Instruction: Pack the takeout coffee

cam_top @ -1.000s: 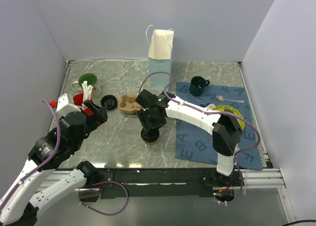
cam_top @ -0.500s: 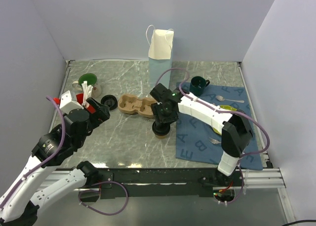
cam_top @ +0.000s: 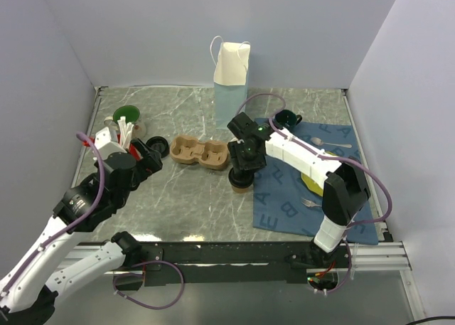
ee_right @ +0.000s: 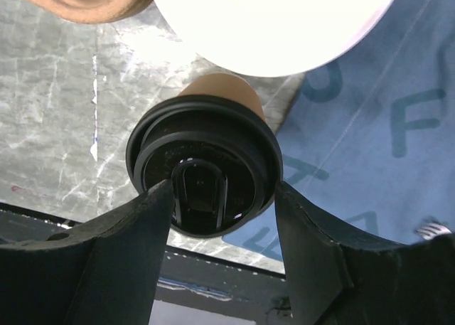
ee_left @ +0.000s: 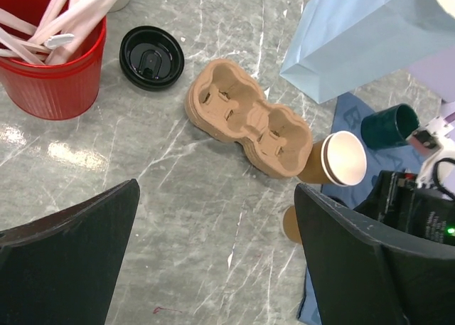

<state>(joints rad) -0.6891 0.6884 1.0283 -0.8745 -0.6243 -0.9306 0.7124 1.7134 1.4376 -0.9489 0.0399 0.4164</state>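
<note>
On the marble table (cam_top: pixel 186 191), I record right gripper (ee_right: pixel 220 191) clenched on the lidded coffee (ee_right: pixel 206 161); left gripper (ee_left: pixel 217 188) released.

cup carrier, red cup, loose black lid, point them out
cup carrier (ee_left: pixel 249 119), left wrist view, middle ridge
red cup (ee_left: pixel 53 90), left wrist view, ribbed wall
loose black lid (ee_left: pixel 151 57), left wrist view, centre

A robot test cell in a lab: plain pale-lilac panels (cam_top: pixel 142 33) wall in a marble-patterned table (cam_top: pixel 178 190), with a bare aluminium rail (cam_top: pixel 377 254) and loose purple cables (cam_top: pixel 170 296) along its near edge.
</note>
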